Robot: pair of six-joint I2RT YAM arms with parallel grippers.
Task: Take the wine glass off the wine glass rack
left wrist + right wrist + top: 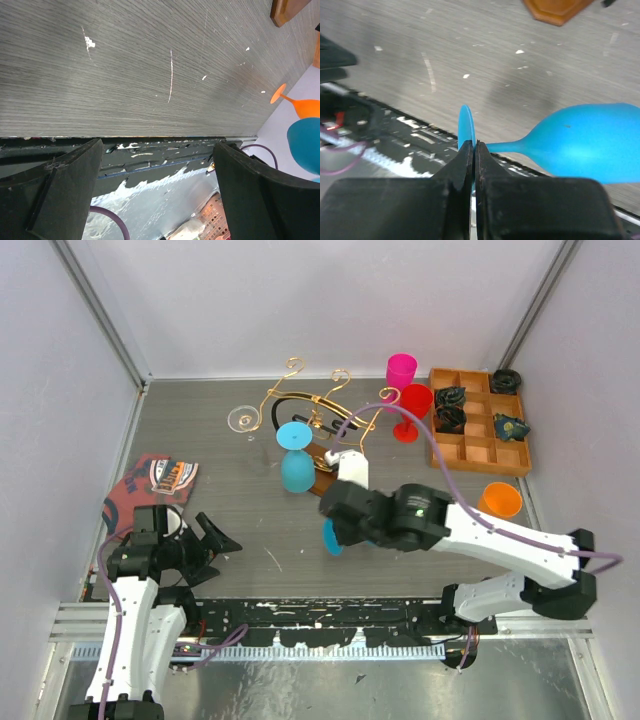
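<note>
Top external view: the wine glass rack [320, 415] stands toward the back of the counter [250, 510]. The right claw [332, 520] sits on the near side of it, apart from the gold wire, with the blue wine glass [329, 538] showing beneath it. A second blue glass [295, 465] appears to hang at the rack's left side. The left claw [215, 543] sits well to the near left of the rack, with bare counter between.

Left wrist view: that claw [157, 150] gapes wide over the counter's near edge, holding nothing.

Right wrist view: the claw [474, 146] is clamped on the rim of the glass's foot, so the bowl lies sideways, apart from the rack's wooden base [555, 10]. I judge the glass freed, with room nearward to set it down.
</note>
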